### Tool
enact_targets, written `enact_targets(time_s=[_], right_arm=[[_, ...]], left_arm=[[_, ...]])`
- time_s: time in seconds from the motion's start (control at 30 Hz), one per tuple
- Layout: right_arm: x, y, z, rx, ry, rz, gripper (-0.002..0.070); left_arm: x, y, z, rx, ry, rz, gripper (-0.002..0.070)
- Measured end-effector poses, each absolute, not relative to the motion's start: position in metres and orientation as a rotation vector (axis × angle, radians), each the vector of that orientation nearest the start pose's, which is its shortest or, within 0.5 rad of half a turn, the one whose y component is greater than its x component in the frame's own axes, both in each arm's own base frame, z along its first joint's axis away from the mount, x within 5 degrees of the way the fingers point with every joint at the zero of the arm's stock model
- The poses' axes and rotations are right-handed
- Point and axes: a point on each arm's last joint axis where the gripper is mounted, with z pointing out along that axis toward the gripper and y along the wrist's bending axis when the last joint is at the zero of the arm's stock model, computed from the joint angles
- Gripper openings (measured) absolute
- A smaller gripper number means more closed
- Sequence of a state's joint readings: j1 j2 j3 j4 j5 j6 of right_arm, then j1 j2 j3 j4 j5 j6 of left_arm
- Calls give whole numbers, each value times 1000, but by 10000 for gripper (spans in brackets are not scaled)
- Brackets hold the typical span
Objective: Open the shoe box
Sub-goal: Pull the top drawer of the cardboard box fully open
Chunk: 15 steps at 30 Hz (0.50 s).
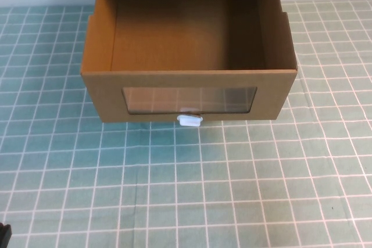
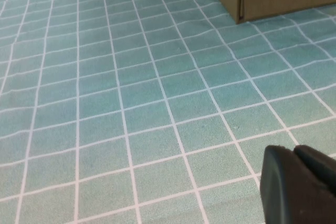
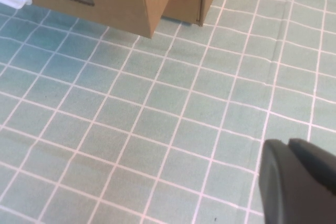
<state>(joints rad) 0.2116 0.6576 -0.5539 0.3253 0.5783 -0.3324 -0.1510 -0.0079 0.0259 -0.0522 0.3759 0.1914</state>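
Teal cloth (image 1: pixel 186 201), woven and ruled with a pale square grid, covers the whole table under both arms. On it sits the brown corrugated-cardboard shoe box (image 1: pixel 104 94), a plain rectangular body well ahead of both pairs of jaws and touching neither. Its inner tray (image 1: pixel 186 27) is slid out toward us, open-topped, with smooth matte walls and floor showing. The tray's front panel carries a wide rectangular window (image 1: pixel 189 100) of clear glossy film, through which we see the grid lines. Just below the window a small white plastic pull tab (image 1: pixel 190 121), rounded at the corners, juts from the panel's lower edge.

The left gripper (image 2: pixel 293 153) hangs low over bare cloth, its matte black fingers pressed together, the box's corner far ahead of it. The right gripper (image 3: pixel 287 145) likewise hovers above the cloth with its jaws closed on nothing, the tab well apart from them.
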Motion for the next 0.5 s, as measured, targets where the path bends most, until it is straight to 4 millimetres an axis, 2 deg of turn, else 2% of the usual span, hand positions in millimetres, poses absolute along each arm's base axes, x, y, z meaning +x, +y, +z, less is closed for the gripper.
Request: enact_targets(time_s=[0.5], right_arm=[[120, 42, 295, -391, 2112, 279, -13]], left_arm=[[52, -10, 171, 294, 1854, -19, -5]])
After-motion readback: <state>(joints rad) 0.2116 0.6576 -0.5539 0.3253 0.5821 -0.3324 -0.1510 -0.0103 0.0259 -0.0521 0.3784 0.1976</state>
